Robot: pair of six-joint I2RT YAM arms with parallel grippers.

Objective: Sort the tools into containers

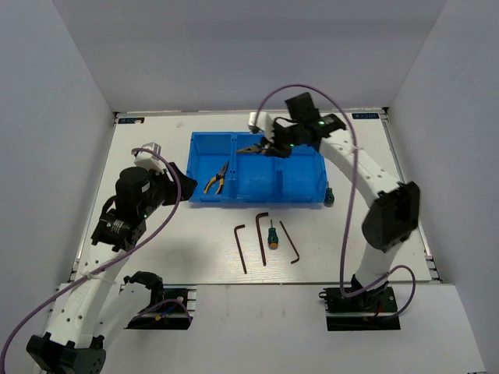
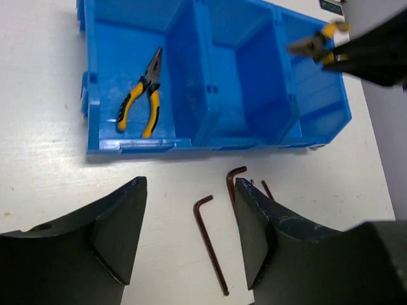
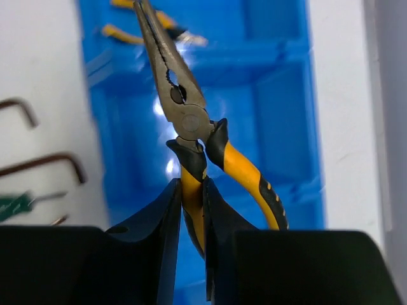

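1. The right fingers are clamped on just one yellow handle of the pliers, which hang nose-out above the bin, seemingly over its middle compartment.
2. With one handle pinched and the other splayed free, the pliers could pivot or slide out and land askew, or across a divider.
3. The second pliers lie in the left compartment. If like goes with like, letting go here would missort the held pair.
4. The left fingers are apart and empty, high over the worktop near the hex keys. If both arms head for the bin, they may clash.
5. The three hex keys lie flat, with the screwdriver between two of them. Fingers closing on one might nudge its neighbour. The green-tipped tool sits just beside the bin's near right corner, an awkward spot to grasp.
6. The worktop is white, flat and matte. Plain pale walls close it in on three sides. The right arm's purple cable loops loosely and could snag.
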